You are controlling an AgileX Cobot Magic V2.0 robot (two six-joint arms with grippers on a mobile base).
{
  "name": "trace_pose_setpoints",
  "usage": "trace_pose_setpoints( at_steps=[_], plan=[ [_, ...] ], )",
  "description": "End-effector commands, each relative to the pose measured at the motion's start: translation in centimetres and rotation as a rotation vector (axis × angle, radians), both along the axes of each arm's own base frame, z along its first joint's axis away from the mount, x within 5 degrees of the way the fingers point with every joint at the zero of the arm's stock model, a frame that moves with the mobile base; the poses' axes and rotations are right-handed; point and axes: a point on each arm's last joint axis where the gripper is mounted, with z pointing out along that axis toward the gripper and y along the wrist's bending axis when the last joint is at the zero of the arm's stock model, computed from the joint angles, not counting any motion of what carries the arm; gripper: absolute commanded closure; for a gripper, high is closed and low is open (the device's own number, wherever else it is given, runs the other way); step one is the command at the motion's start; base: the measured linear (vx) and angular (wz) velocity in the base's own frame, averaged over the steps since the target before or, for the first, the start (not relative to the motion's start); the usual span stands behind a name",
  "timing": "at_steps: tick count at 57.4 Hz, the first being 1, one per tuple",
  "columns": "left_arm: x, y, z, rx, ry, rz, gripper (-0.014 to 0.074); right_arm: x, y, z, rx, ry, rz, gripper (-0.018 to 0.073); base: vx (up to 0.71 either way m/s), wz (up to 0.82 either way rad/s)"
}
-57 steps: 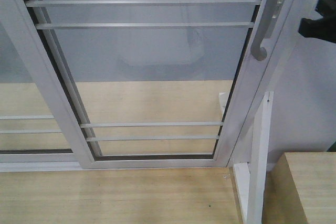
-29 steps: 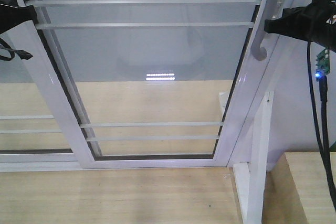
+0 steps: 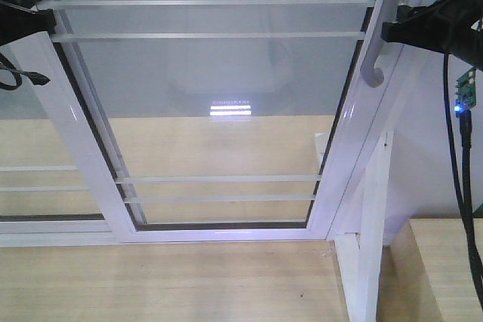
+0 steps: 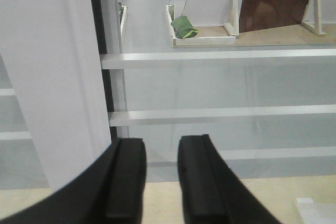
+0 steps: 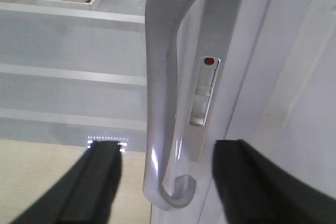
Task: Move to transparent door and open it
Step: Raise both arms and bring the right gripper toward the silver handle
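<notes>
The transparent door (image 3: 219, 73) fills the front view: clear glass with thin white bars in a glossy white frame. Its curved grey-white hook handle (image 3: 372, 65) sits on the right stile. My right gripper (image 3: 386, 32) reaches in from the right at the handle's height. In the right wrist view it is open (image 5: 168, 182), its two black fingers (image 5: 97, 182) straddling the handle (image 5: 160, 103) just above the hook end, without touching it. My left gripper (image 3: 47, 23) is at the door's left stile. It is slightly open (image 4: 163, 174) with nothing between its fingers, beside the white stile (image 4: 58, 77).
A second white-framed glass panel (image 3: 30, 179) without a handle overlaps at the left. A white post (image 3: 373, 209) and a light wooden box (image 3: 445, 269) stand at the lower right. A black cable with a blue-lit board (image 3: 462, 96) hangs from the right arm. Wooden floor (image 3: 166, 284) lies below.
Both arms have come into the front view. The right gripper has moved left up to the handle, the left one up to the left stile. A light reflection now shows on the glass.
</notes>
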Motion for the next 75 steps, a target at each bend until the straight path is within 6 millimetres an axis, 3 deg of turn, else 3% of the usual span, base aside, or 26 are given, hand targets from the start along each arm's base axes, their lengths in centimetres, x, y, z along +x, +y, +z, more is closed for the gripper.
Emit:
trace_pose_setpoints(
  at_steps=[1, 6, 13, 24, 52, 75],
  plan=[
    [0.0, -0.3, 2.7, -0.02, -0.145, -0.011, 0.0101, 0.0, -0.5, 3.4, -0.009, -0.192, -0.033, -0.0153, 0.0, 0.0],
    [0.2, -0.3, 2.4, -0.021, -0.137, -0.01, 0.0011, 0.1, -0.6, 3.8, -0.009, -0.237, -0.045, -0.0169, 0.0, 0.0],
    [0.3, -0.3, 2.2, -0.021, -0.133, -0.011, -0.004, 0.1, -0.6, 3.9, 0.017, -0.256, -0.056, -0.0161, 0.0, 0.0],
    [0.3, -0.3, 2.2, -0.021, -0.13, -0.01, -0.0015, 0.9, -0.6, 2.9, 0.016, -0.238, -0.061, -0.0112, 0.0, 0.0],
    [0.3, -0.3, 2.1, -0.021, -0.13, -0.011, 0.0029, 4.9, -0.4, -2.9, -0.033, -0.253, -0.058, 0.006, 0.0, 0.0],
    [0.3, -0.3, 2.1, -0.021, -0.129, -0.01, 0.0029, 5.2, 0.5, -2.9, 0.025, -0.317, 0.022, 0.0066, 0.0, 0.0]
  ],
)
